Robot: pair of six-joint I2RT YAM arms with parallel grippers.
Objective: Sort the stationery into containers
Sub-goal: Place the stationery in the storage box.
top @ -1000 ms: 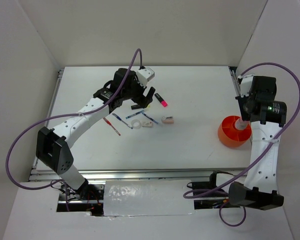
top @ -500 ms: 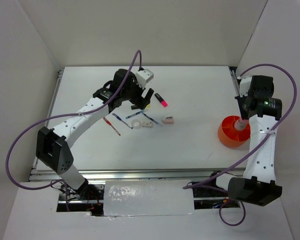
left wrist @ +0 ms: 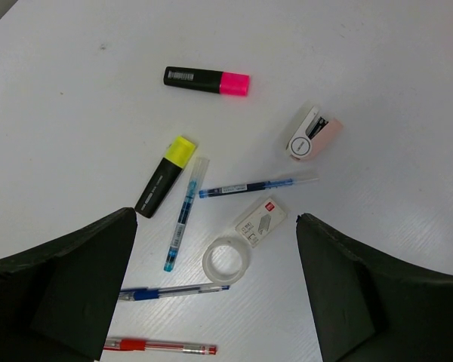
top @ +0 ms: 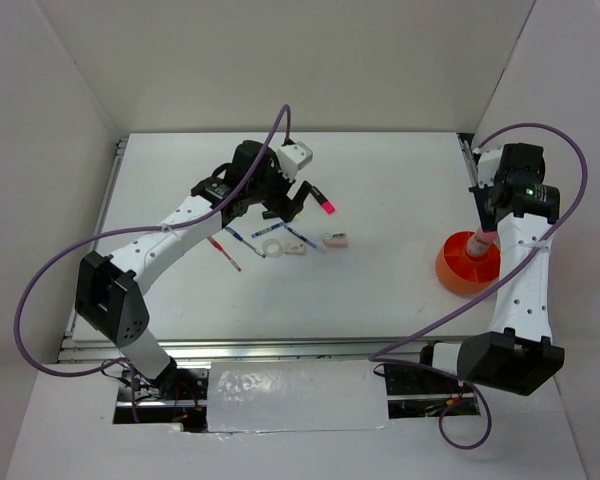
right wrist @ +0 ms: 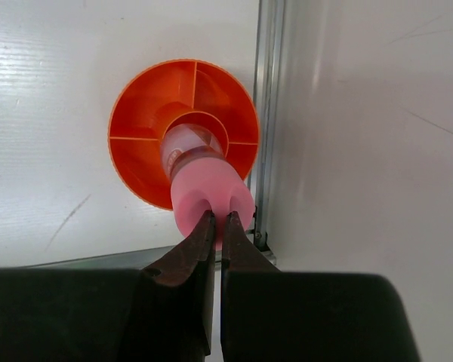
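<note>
The stationery lies at mid-table: a black highlighter with a pink cap (left wrist: 206, 80), one with a yellow cap (left wrist: 166, 176), three blue pens (left wrist: 185, 213), a red pen (left wrist: 158, 347), a clear tape ring (left wrist: 226, 260), a whitish-pink piece (left wrist: 314, 133) and a small white box (left wrist: 260, 222). My left gripper (left wrist: 214, 219) is open and empty, hovering over this cluster (top: 290, 200). The orange cup (right wrist: 147, 113) stands at the right table edge (top: 467, 268). My right gripper (right wrist: 219, 219) is shut on the top end of the pink tube (right wrist: 204, 188), which stands in the cup's middle compartment.
The cup is divided into a centre ring and outer sections. A metal rail (right wrist: 266, 113) runs along the table's right edge beside the cup, with a white wall (right wrist: 362, 113) just beyond. White walls enclose the back and left too.
My left gripper has barely moved, still near the pink-capped highlighter. My right wrist has moved down a little, still on the pink tube, which now leans in the cup.
</note>
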